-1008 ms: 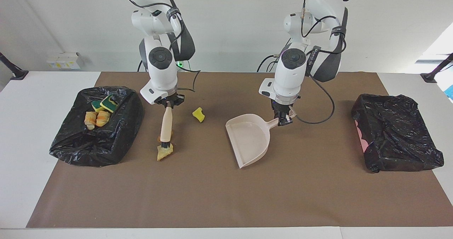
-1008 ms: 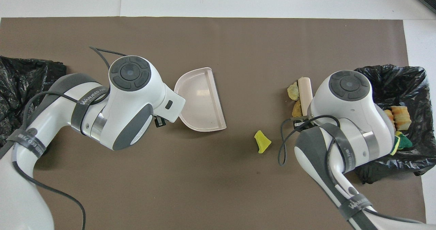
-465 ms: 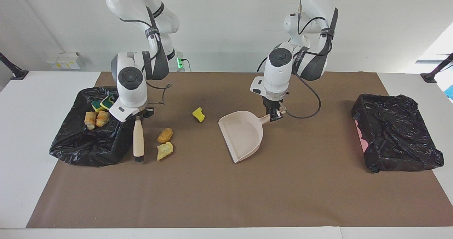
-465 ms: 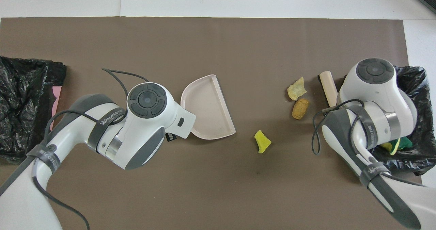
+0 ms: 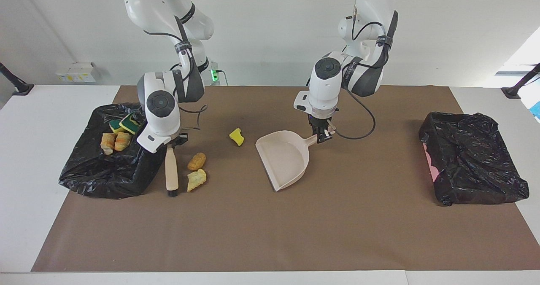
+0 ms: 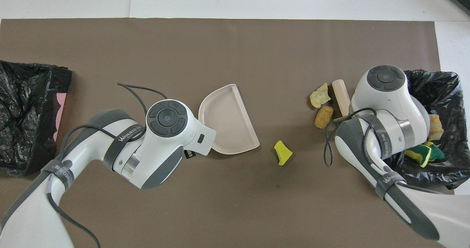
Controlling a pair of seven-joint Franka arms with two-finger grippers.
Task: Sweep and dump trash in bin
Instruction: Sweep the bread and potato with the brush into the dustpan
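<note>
Four scraps of trash [image 5: 119, 134] already in black bin [image 5: 105, 175] at right arm's end of table [image 5: 25, 158]. Three left on table: tan lump [image 5: 197, 161] and pale yellow scrap [image 5: 196, 180] just beside bin, yellow sponge piece [image 5: 236, 136] near middle. Right hand [image 5: 170, 143] closed tight on brush [image 5: 171, 170], bristles down beside two scraps. Left hand [image 5: 321, 136] closed on handle of dustpan [image 5: 283, 160], pan empty, mid table. Second black bin [image 5: 472, 162] at left arm's end. Job looks about half done. Still to do: sweep three scraps into pan, tip into bin.
</note>
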